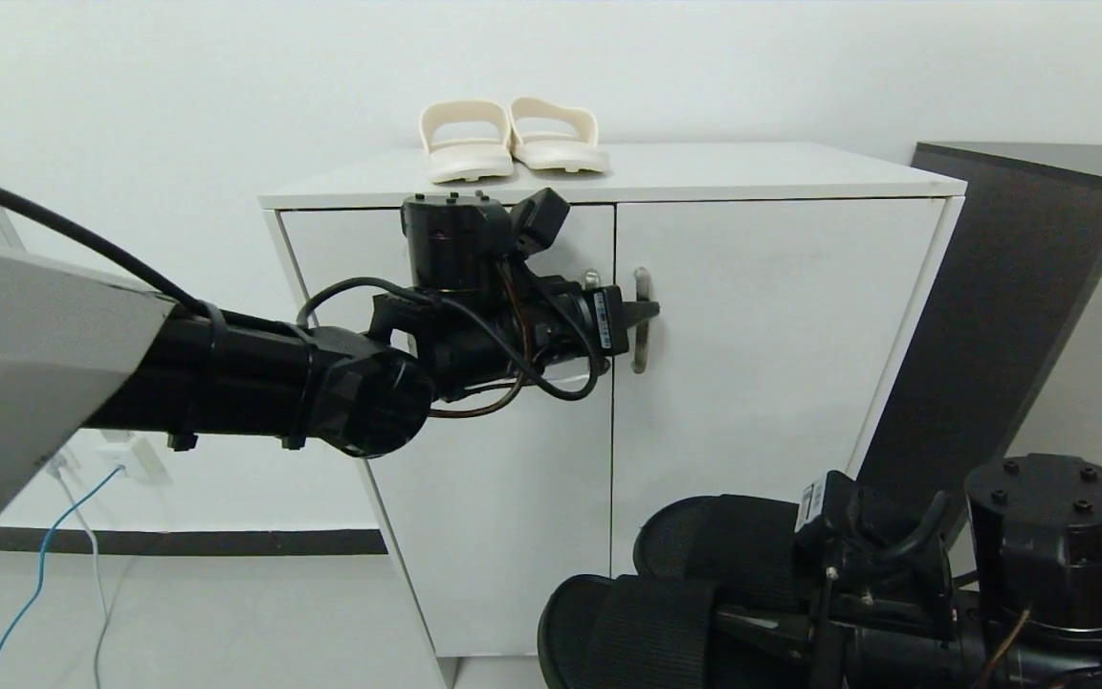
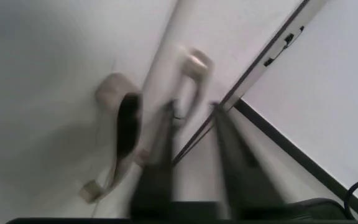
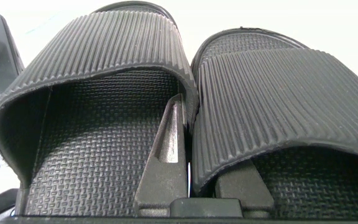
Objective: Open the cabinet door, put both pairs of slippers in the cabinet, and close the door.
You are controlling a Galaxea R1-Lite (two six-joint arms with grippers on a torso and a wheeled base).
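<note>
Left hand [image 1: 651, 311], fingers apart, seemingly straddles the door handle [image 1: 641, 349], so opening should need a squeeze and pull; right hand [image 3: 194, 162], below it, clamps the black slippers [image 1: 704, 555].

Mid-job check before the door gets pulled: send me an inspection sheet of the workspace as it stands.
Surface: white cabinet top carries the cream slippers, side by side.
Job's things: black slippers held low in front of the cabinet; both cabinet doors look shut.
Clutter: nothing seen.
Grippers: left pincer at the right door's handle, fingers apart; right pincer shut on the black slippers, one finger inside each.
Cables: black arm cable loops under the left wrist; blue lead hangs from a wall socket.
Surroundings: white wall; dark grey unit right of the cabinet.
</note>
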